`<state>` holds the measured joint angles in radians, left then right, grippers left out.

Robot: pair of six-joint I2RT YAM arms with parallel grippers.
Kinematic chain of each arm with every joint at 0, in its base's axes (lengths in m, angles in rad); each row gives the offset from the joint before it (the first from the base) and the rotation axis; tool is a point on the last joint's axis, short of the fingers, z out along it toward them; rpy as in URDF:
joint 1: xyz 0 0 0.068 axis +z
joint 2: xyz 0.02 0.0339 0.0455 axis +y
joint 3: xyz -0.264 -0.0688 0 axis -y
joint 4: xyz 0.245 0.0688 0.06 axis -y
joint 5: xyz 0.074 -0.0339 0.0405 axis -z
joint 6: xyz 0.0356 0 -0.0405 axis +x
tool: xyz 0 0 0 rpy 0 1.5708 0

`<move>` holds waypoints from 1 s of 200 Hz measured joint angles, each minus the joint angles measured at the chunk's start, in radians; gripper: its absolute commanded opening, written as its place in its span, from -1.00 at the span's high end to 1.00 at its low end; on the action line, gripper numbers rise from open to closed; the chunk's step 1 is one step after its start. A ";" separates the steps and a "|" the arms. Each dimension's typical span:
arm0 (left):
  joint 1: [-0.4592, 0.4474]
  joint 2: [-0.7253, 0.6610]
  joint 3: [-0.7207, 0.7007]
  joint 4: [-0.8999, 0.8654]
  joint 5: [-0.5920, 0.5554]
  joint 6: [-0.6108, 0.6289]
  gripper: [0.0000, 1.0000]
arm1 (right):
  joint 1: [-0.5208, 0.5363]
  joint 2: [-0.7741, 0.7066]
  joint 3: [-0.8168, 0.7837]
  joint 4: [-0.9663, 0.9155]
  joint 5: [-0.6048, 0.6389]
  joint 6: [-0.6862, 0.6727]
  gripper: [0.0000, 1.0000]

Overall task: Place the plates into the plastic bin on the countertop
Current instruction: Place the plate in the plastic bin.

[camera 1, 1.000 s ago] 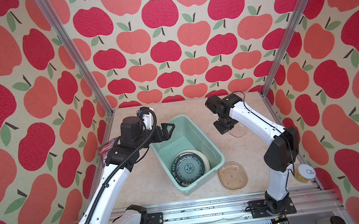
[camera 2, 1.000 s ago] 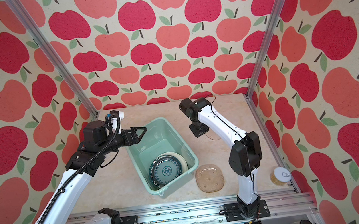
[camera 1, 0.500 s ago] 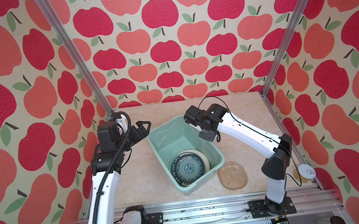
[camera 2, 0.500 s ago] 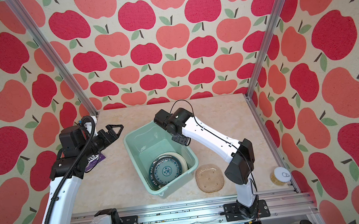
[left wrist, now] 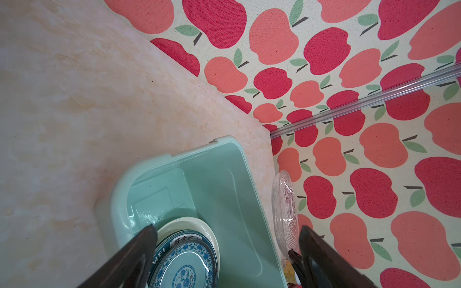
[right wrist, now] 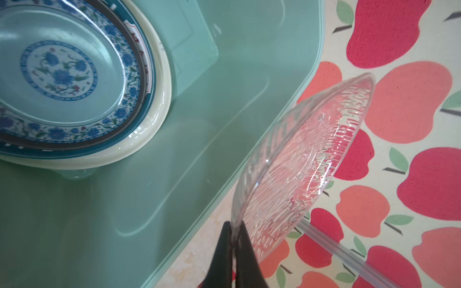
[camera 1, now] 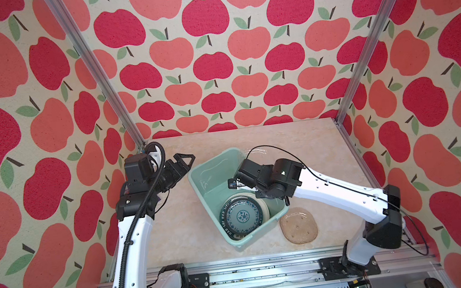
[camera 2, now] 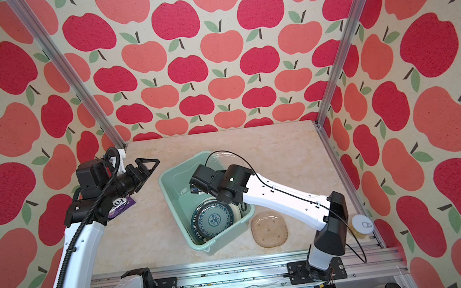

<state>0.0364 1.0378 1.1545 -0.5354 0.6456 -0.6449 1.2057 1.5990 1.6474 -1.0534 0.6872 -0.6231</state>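
Right wrist view: the right hand (right wrist: 233, 239) pinches the clear glass plate (right wrist: 299, 162) by a thin strip of its rim, with the plate standing on edge. The plate hangs about over the long rim of the plastic bin (right wrist: 199, 162); whether it is fully inside that line I cannot tell. Let go here, it could strike the rim and tip outward. Glass is slick and the hold is narrow, so the plate may also pivot or slide between the fingers. The teal floral plate (right wrist: 57, 67) tops a stack on a cream plate (right wrist: 159, 112) at one end of the bin, and a drop on edge against them could chip something.

Left wrist view: the left hand (left wrist: 227, 228) is spread wide and holds nothing, back from the bin on its other side. The glass plate shows upright beyond the far wall, not down in the tub.

Top views: the right arm reaches across the bin, low over the stack. A careless descent might catch the wall and shove the bin into the tan squarish plate (camera 1: 299, 226), which lies on the tabletop (camera 1: 179, 225) just beside the bin's near corner, not yet binned.
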 measured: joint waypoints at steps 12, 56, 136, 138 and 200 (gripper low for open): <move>0.000 0.004 0.004 -0.008 0.026 0.009 -0.83 | 0.037 -0.063 -0.078 0.076 -0.007 -0.096 1.00; -0.058 0.029 0.004 -0.022 0.133 0.059 -0.77 | 0.084 -0.163 -0.206 0.238 -0.024 -0.316 1.00; -0.283 0.128 0.068 -0.123 0.183 0.243 -0.41 | 0.116 -0.164 -0.207 0.282 -0.043 -0.388 1.00; -0.285 0.128 0.068 -0.122 0.183 0.249 -0.38 | 0.116 -0.164 -0.207 0.282 -0.043 -0.390 1.00; -0.303 0.151 0.068 -0.119 0.169 0.269 0.42 | 0.116 -0.164 -0.207 0.299 -0.042 -0.391 1.00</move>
<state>-0.2665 1.1893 1.2224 -0.6548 0.8146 -0.3763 1.3220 1.4353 1.4403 -0.7544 0.6449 -1.0142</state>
